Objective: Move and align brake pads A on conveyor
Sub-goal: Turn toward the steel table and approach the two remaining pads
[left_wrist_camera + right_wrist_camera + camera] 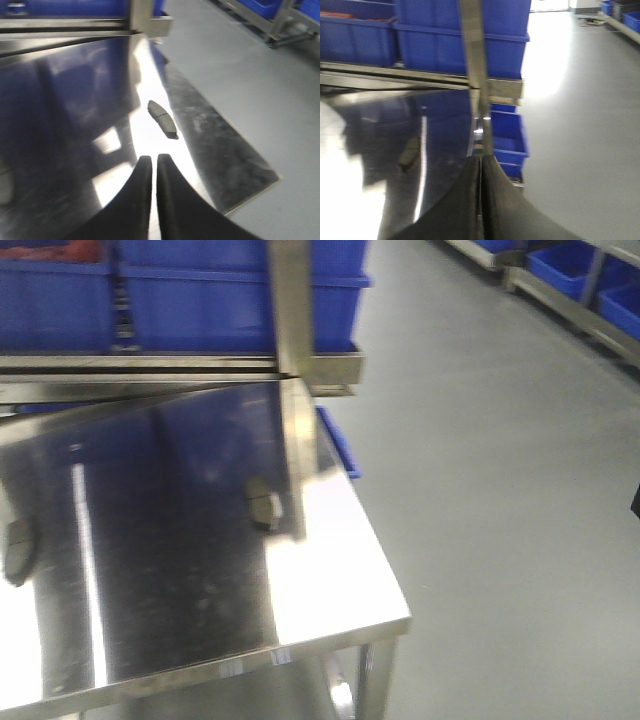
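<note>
We see one brake pad (pixel 163 119) lying ahead of our left gripper (pixel 153 162) (fingers nearly together, nothing held); the right gripper (pixel 480 162) is closed, over the floor past the mirror-like steel table's edge, beside blue bins (pixel 450 40)

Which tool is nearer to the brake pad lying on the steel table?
Left. The left tool points at the brake pad just ahead of its tips. The right tool sees it farther off, to its left.
</note>
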Tool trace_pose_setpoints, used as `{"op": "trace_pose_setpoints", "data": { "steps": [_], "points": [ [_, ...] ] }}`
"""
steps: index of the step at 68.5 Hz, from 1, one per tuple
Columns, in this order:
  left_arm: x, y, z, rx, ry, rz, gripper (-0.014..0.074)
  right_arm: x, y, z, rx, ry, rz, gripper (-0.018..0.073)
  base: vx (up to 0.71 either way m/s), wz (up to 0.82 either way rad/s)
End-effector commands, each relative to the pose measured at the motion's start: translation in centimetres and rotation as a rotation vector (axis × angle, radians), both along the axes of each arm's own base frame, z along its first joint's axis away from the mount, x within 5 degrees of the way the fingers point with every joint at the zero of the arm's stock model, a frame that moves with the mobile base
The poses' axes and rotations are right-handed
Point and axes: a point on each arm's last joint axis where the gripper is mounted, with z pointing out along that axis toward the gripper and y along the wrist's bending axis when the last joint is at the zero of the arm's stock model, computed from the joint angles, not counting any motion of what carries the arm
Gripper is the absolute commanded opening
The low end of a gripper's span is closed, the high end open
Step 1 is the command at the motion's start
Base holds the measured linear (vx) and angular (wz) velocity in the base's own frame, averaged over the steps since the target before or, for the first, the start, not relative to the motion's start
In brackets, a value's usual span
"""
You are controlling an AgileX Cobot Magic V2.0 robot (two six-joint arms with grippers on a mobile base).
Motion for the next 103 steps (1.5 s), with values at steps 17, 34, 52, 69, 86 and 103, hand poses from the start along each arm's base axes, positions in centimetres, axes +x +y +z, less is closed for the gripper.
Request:
{"op": "trace_pose_setpoints", "data": {
  "steps": [17,34,52,69,86,103],
  "points": [
    [0.18,-0.10,1.44,-0.031,-0.085,0.001,-0.0006,0.13,-0.15,1.38,0.015,-0.087,-0.018,-0.0003,-0.01,0.62],
    [0.18,-0.10,1.44,-0.031,-0.085,0.001,-0.0006,0.13,-0.15,1.38,0.015,-0.087,-0.018,-0.0003,0.00,0.25],
    [0.18,-0.10,1.44,-0.031,-0.085,0.001,-0.0006,0.13,-0.15,1.38,0.015,-0.087,-0.018,-0.0003,0.05,0.04],
    [0.18,-0.10,1.44,-0.031,-0.085,0.001,-0.0006,0.13,-0.15,1.38,0.015,-0.087,-0.018,-0.0003,0.13,0.00],
    [0.18,-0.10,1.44,-0.031,-0.085,0.001,-0.0006,0.13,-0.15,1.38,0.015,-0.087,-0.018,-0.0003,0.17,0.03],
    [0.18,-0.10,1.44,-0.031,-0.085,0.001,-0.0006,0.13,-0.15,1.38,0.015,-0.087,-0.018,-0.0003,0.07,0.02]
  ]
}}
